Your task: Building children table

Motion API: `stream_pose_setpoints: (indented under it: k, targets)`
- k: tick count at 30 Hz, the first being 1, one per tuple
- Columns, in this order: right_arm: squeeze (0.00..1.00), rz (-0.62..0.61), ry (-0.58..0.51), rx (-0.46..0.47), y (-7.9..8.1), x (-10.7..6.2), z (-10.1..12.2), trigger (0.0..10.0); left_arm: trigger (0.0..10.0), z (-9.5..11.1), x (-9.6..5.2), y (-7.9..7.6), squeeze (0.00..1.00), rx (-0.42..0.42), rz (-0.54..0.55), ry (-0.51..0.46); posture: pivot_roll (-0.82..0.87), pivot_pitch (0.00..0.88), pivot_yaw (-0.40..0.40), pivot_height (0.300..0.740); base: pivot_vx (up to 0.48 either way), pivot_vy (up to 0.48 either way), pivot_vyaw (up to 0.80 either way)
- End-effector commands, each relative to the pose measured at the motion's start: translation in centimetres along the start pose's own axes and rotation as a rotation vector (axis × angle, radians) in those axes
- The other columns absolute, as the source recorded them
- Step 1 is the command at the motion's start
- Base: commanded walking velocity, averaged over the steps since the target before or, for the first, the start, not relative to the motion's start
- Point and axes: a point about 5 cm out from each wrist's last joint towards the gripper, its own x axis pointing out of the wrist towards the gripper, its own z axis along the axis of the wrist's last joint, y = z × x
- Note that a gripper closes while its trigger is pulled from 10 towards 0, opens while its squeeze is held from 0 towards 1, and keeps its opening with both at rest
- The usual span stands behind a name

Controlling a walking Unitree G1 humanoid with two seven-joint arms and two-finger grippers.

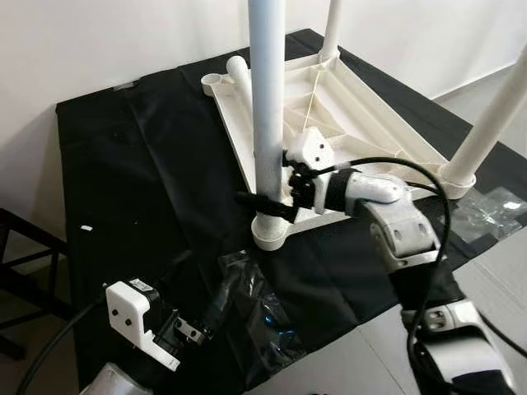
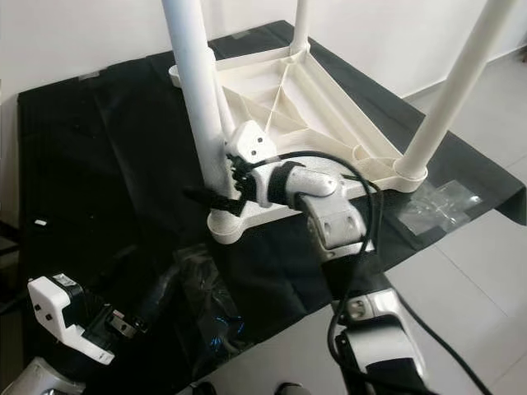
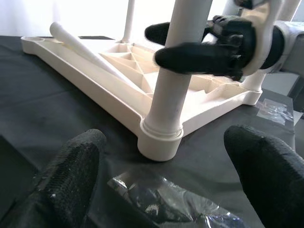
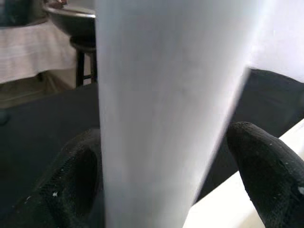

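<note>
- Three white legs stand upright in the corner sockets of the upturned white table top (image 1: pixel 346 107), which lies on a black cloth (image 1: pixel 140 164); the near leg (image 1: pixel 268 107) rises at the frame's 12 o'clock.
- One loose leg (image 1: pixel 240 76) lies across the top at its 10 o'clock corner.
- Right gripper (image 1: pixel 268 202) — fingers open around the near leg, just above its socket.
- Left gripper (image 1: pixel 202 317) — fingers spread, empty — hovers at 7 o'clock beside a crumpled clear plastic bag (image 1: pixel 263 317).
</note>
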Motion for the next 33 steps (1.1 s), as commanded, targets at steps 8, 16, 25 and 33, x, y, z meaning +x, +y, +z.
stream_pose_setpoints:
  k: [8,16,25,33]
  targets:
    - [0.00,0.067,-0.026,0.092,2.9,-1.8,-1.9,10.0,10.0,-0.4,0.0,0.6,0.00,0.031,0.051,0.016,0.02,0.169,0.037,0.740,0.000,0.000,0.00]
    - [0.00,0.016,0.005,0.183,5.4,-2.2,-4.3,10.0,10.0,-0.7,0.1,2.4,0.00,0.052,0.209,0.033,0.02,0.129,0.032,0.740,0.000,0.000,0.00]
    - [0.00,-0.252,0.105,0.289,9.2,0.0,-8.1,10.0,10.0,-1.7,-0.3,5.6,0.00,0.191,0.555,0.167,0.01,0.086,0.007,0.740,0.000,0.000,0.00]
    - [0.00,-0.309,0.084,0.305,10.1,-0.3,-7.3,10.0,10.0,-2.6,-1.2,4.7,0.00,0.147,0.627,0.226,0.02,0.056,-0.005,0.740,0.000,0.000,0.00]
